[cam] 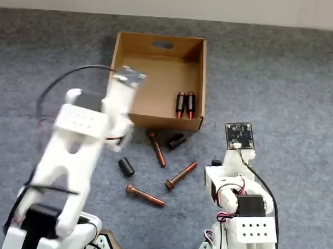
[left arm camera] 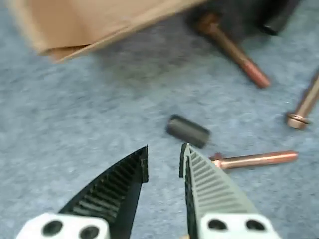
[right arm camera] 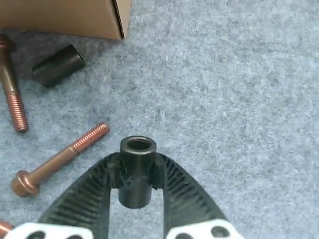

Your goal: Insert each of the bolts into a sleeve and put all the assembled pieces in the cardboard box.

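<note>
My right gripper [right arm camera: 135,164] is shut on a black sleeve [right arm camera: 135,174] held upright, its open bore facing up; in the high view that gripper [cam: 215,165] hangs over the carpet to the right of the loose bolts. My left gripper [left arm camera: 164,149] is open just above the carpet, close to a loose black sleeve [left arm camera: 188,131] and a copper bolt [left arm camera: 256,160]. Three bolts lie on the carpet [cam: 157,149] [cam: 181,175] [cam: 145,195]. Another sleeve [cam: 177,140] lies by the cardboard box [cam: 119,57]. Two assembled pieces [cam: 184,105] lie inside the box.
The left arm [cam: 81,138] stretches over the carpet left of the box and covers its front left corner. Grey carpet lies open to the right of the box and around the right arm [cam: 245,214].
</note>
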